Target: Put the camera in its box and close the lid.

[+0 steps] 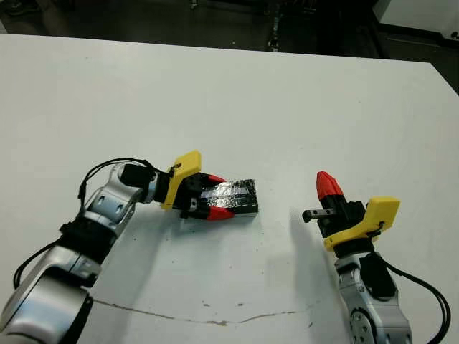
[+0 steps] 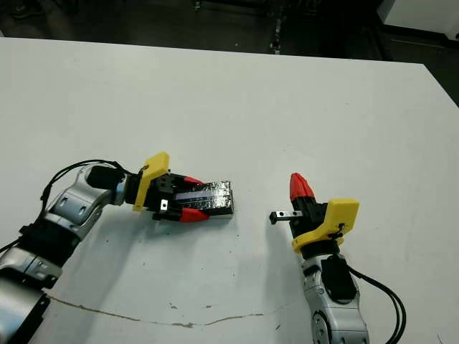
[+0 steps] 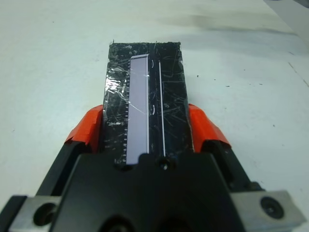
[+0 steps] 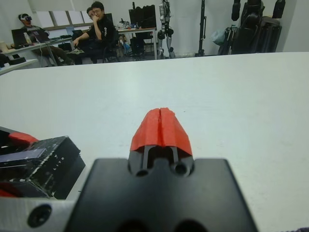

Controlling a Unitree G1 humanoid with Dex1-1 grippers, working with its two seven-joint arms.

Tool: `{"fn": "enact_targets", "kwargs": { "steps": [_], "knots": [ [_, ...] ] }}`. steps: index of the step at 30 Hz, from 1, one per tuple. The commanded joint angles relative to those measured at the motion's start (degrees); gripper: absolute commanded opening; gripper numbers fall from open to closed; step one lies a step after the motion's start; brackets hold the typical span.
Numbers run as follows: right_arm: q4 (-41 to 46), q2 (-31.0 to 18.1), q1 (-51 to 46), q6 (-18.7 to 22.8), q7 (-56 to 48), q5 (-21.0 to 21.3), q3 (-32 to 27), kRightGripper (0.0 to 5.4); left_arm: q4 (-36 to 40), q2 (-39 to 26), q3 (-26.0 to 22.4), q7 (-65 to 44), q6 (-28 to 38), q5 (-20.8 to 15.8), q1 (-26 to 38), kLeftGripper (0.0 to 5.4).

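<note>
Lid (image 3: 145, 92) on box, L pincer (image 1: 215, 196) clamping it (contents hidden).

I work at a white table (image 1: 229, 93), its surface scuffed by a thin brown crack line (image 1: 193, 315) near my edge. Past the far edge the floor (image 2: 143, 21) lies dark. Beyond the table, three people (image 4: 96, 29) sit at desks (image 4: 29, 48) below bright windows (image 4: 53, 18), beside black equipment stands (image 4: 203, 26) against a pale wall.
</note>
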State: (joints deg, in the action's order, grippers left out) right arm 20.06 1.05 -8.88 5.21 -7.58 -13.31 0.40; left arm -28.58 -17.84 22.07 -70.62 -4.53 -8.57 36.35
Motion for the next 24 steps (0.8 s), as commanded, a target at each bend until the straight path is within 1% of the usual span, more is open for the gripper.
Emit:
{"fn": "enact_targets", "kwargs": {
  "steps": [1,10,16,20,22,24],
  "knots": [
    [0.1,-0.2,-0.5,0.6,0.3,-0.2,-0.2,0.0,-3.1,3.1,3.7,2.3,0.2,5.0,0.1,3.16],
    [0.0,-0.3,-0.6,0.4,0.2,0.2,-0.2,0.0,-5.0,6.5,5.5,2.7,-0.1,7.5,2.2,3.16],
    [0.3,-0.1,-0.7,1.0,0.4,-0.4,-0.2,0.0,-4.9,7.1,6.2,2.2,-0.3,8.6,2.7,3.16],
    [0.0,0.0,-0.7,0.5,0.1,-0.5,-0.2,0.0,-4.6,6.9,7.0,2.1,-0.2,9.3,2.9,3.16],
    [-0.2,-0.1,-0.7,0.3,0.0,-0.3,-0.2,0.0,-4.2,6.7,7.6,2.2,-1.7,9.9,3.3,3.16],
    [-0.2,0.0,-0.7,0.4,0.1,-0.4,-0.2,0.0,-3.6,6.2,8.5,2.6,-1.3,11.1,3.8,3.53]
  ]
}}
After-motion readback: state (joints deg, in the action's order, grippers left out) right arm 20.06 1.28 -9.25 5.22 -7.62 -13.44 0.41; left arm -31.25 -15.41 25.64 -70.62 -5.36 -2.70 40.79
